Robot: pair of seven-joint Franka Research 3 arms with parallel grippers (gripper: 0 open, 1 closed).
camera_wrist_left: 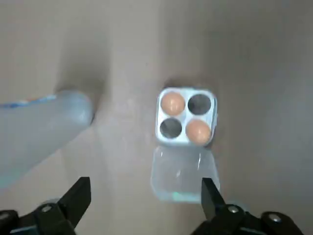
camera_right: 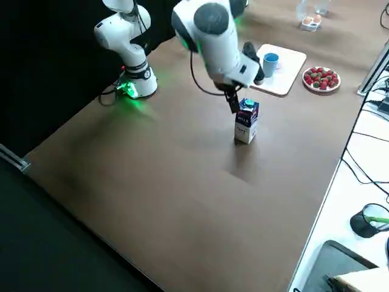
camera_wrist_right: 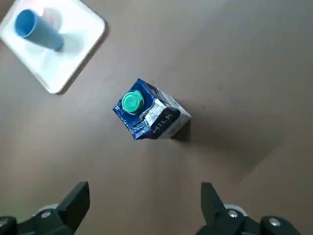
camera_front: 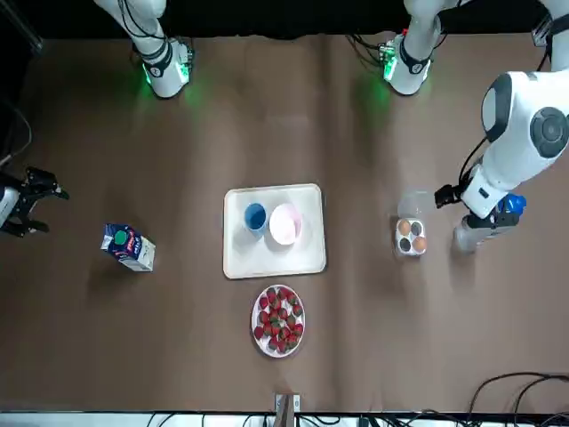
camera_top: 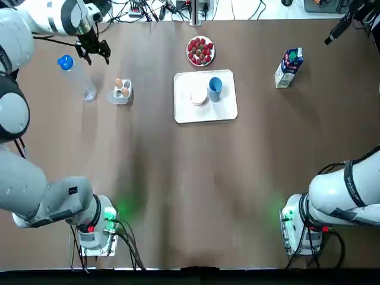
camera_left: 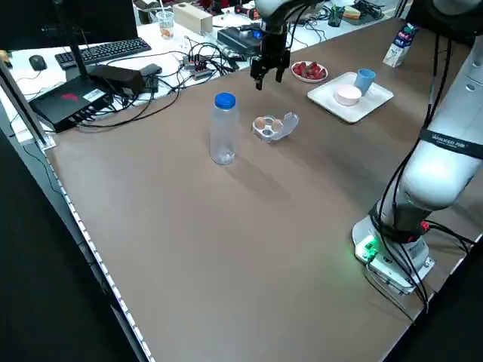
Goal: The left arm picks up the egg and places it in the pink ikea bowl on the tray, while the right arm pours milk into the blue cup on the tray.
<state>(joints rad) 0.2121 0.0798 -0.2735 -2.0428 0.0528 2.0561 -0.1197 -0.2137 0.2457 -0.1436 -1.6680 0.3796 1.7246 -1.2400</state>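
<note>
Table [camera_top: 190, 178]: white tray [camera_top: 225, 110] centre-far, carrying pink bowl [camera_top: 198, 96] and blue cup [camera_top: 215, 88] side by side, cup at right. Blue-capped bottle [camera_top: 76, 76] stood far left. Milk carton [camera_top: 289, 67] upright, far right. Plate of strawberries [camera_top: 200, 51] lay beyond tray. Left gripper [camera_top: 97, 56] hovered beyond bottle, fingers spread. Right gripper [camera_wrist_right: 145, 203] hung beyond carton, fingers spread. Open egg box [camera_top: 122, 91], right of bottle, held two eggs [camera_wrist_left: 172, 103] in four cells.
</note>
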